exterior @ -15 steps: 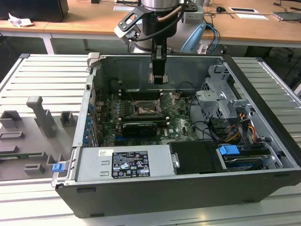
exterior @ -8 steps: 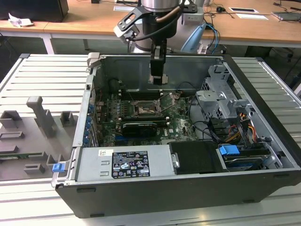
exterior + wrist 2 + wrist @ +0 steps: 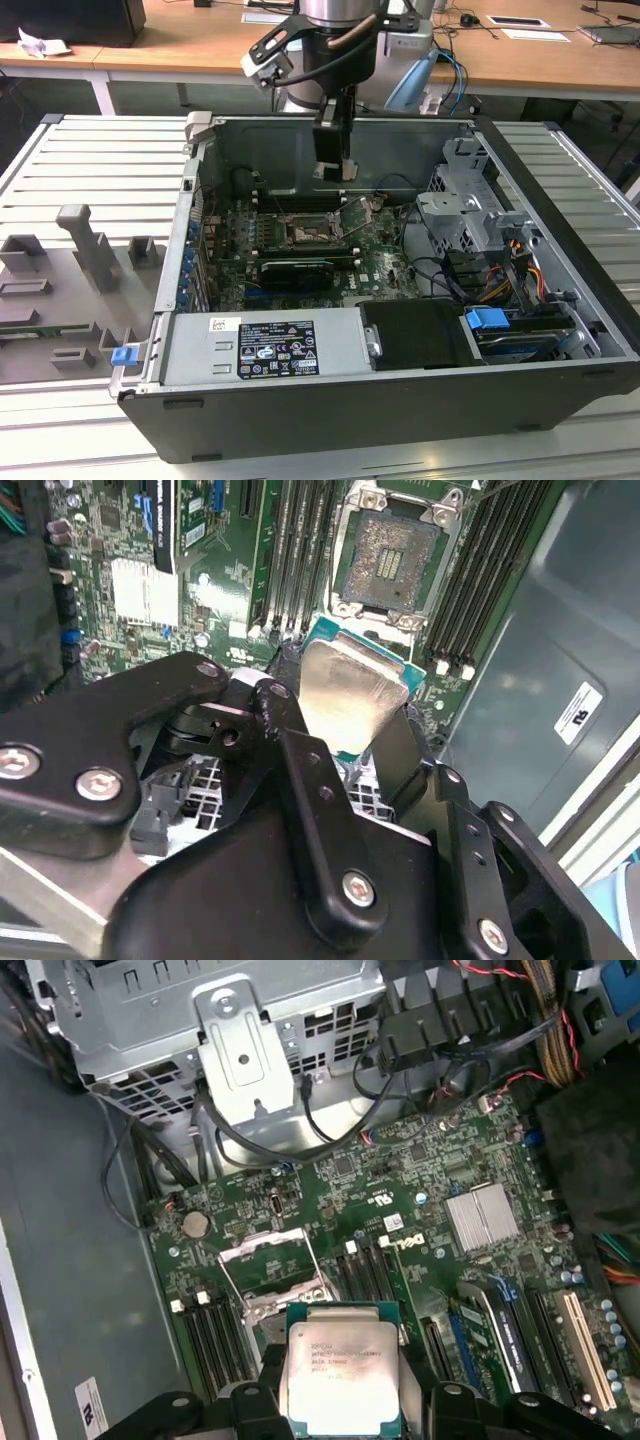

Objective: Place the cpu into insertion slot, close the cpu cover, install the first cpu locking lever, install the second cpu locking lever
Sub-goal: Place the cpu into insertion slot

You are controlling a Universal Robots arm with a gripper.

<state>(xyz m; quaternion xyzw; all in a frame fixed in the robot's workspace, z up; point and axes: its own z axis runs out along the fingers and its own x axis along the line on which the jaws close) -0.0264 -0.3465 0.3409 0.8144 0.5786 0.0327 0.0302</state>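
Dull silver metal gleams on the cpu [image 3: 345, 695], pinched by two opposite edges between the black fingers [image 3: 290, 750] of the end effector [image 3: 338, 718]. The arm reaches into an open computer case [image 3: 300, 410] lying on a grey slatted worktop [image 3: 100, 160]. In both wrist views the chip hangs clear above the green motherboard [image 3: 430, 1160], near the insertion slot [image 3: 392, 565] but apart from it.

The socket's dark, pin-lined centre lies bare, flanked on either side by long black memory slots [image 3: 300, 540]. The cpu cover [image 3: 262, 1244], seen in the first wrist view as a thin silver frame, appears to stand raised off the socket on its hinge. In the exterior view the end effector is poised inside the case, above the socket area of the board.

Judged from these views, none of the four steps is complete. The chip has yet to be seated and the cover is not yet shut. Neither locking lever looks fastened, though the levers are too thin to make out with confidence. The work stands at its opening stage, with the chip in the grip and the socket open to receive it.
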